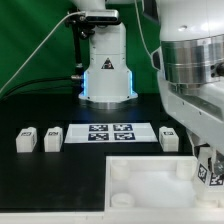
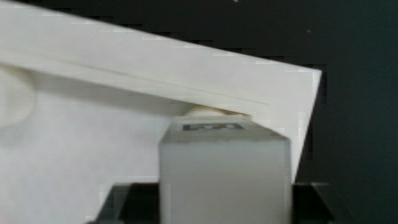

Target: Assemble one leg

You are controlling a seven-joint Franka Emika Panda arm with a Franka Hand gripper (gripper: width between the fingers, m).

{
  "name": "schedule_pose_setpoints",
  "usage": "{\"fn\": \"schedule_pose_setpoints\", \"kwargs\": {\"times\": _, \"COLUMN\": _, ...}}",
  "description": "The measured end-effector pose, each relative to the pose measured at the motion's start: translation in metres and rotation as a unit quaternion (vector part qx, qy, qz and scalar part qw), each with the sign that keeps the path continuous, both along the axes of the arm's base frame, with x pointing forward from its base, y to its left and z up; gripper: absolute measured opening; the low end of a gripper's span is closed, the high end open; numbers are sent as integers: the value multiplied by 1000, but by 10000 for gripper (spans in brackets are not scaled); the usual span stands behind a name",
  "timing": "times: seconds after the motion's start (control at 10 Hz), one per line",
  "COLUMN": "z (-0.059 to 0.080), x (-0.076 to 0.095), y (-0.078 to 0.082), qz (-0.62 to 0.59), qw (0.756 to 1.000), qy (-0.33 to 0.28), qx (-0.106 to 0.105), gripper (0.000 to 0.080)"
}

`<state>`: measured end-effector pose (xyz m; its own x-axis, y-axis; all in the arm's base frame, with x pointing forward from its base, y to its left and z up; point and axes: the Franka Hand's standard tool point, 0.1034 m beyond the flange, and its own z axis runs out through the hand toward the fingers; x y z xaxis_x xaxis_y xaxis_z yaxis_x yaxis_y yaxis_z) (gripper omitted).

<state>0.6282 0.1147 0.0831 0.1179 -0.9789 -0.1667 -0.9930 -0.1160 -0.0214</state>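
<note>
My gripper is shut on a leg, a small white block with a marker face, at the exterior view's right. It holds the leg at the right corner of the large white panel. In the wrist view the leg stands between my two black fingers, its far end with a small marker touching or just over a round corner socket of the panel. Whether the leg is seated in the socket is hidden.
The marker board lies in the middle of the black table. Two loose legs lie to its left and one to its right. The robot base stands behind.
</note>
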Motion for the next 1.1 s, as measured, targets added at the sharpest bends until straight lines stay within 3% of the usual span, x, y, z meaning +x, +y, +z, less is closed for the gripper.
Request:
{"fn": "schedule_pose_setpoints", "kwargs": {"times": 0.2, "z": -1, "x": 0, "y": 1, "qz": 18, "qw": 1000, "qy": -3, "qx": 0, "gripper": 529}}
{"fn": "schedule_pose_setpoints", "kwargs": {"times": 0.3, "z": -1, "x": 0, "y": 1, "qz": 33, "qw": 999, "qy": -5, "qx": 0, "gripper": 529}}
{"fn": "schedule_pose_setpoints", "kwargs": {"times": 0.4, "z": -1, "x": 0, "y": 1, "qz": 34, "qw": 999, "qy": -5, "qx": 0, "gripper": 624}}
{"fn": "schedule_pose_setpoints", "kwargs": {"times": 0.6, "z": -1, "x": -2, "y": 6, "qz": 216, "qw": 976, "qy": -30, "qx": -4, "gripper": 642}}
{"fn": "schedule_pose_setpoints", "kwargs": {"times": 0.9, "z": -1, "x": -2, "y": 4, "qz": 329, "qw": 943, "qy": -49, "qx": -4, "gripper": 649}}
{"fn": "schedule_pose_setpoints", "kwargs": {"times": 1.0, "z": -1, "x": -2, "y": 4, "qz": 388, "qw": 920, "qy": -59, "qx": -4, "gripper": 649}}
{"fn": "schedule_pose_setpoints", "kwargs": {"times": 1.1, "z": 1, "x": 0, "y": 4, "qz": 477, "qw": 876, "qy": -64, "qx": -14, "gripper": 649}}
